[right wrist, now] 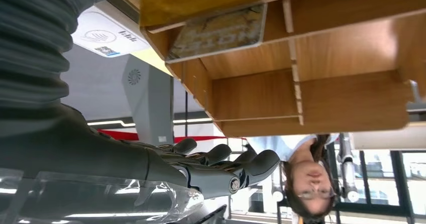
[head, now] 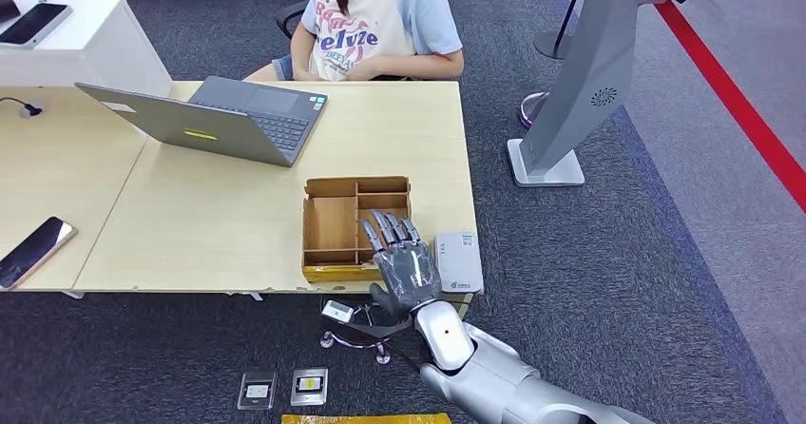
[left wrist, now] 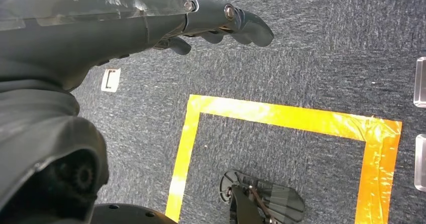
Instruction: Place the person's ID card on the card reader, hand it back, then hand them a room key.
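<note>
One wide wooden counter (head: pixel 238 224) carried several things, with a person (head: pixel 375 25) seated at its far edge in a shirt whose print could not be read fully. An open grey laptop (head: pixel 228 120) sat near the person. At the near edge stood a wooden divided box (head: pixel 337 224); in the right wrist view a card (right wrist: pixel 218 32) lay in one compartment, its printing too blurred to read. The right robot hand (head: pixel 404 262) hovered over the box's near right corner, fingers extended and apart, holding nothing, near the card but not touching it. Just beside it lay the white card reader (head: pixel 457 262), its small logo illegible. The left robot hand (left wrist: pixel 221 25) hung above carpet, fingers extended, empty.
</note>
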